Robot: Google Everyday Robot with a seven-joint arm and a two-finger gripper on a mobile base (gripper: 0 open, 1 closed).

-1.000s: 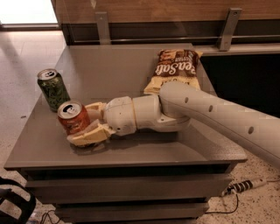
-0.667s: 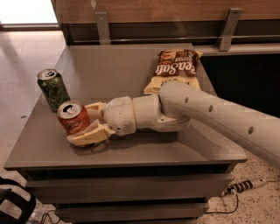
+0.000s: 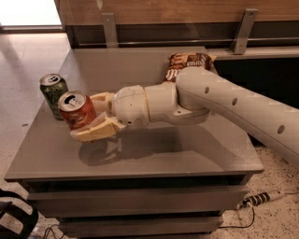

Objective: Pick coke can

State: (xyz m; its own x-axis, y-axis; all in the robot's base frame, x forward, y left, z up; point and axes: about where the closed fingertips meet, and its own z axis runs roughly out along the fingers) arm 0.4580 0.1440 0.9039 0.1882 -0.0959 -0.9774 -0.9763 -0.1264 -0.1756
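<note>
Nearest to the camera, a black strap-like object is lying at the lower left. A pale power strip is resting on the speckled floor at the right. Above them, the grey flat-topped table is carrying my shadow.

My gripper is hanging over the table's left part, and my cream fingers are closing on the orange-red aluminium coke can, one below it and one behind. I am holding it clear of the surface. Its long axis is about upright, with the silver top and pull tab facing up and the base pointing down.

A second ago the can was sitting lower, upright on the table inside my fingers. Now both it and my gripper are standing higher, and the can is still about upright.

Just behind it to the left, the dark green drink can is standing upright, near the coke can but apart from it. Farther back, the brown crinkled snack bag is lying flat, partly under my white arm. Beyond the table, a wooden wall panel is running across with grey metal brackets.
</note>
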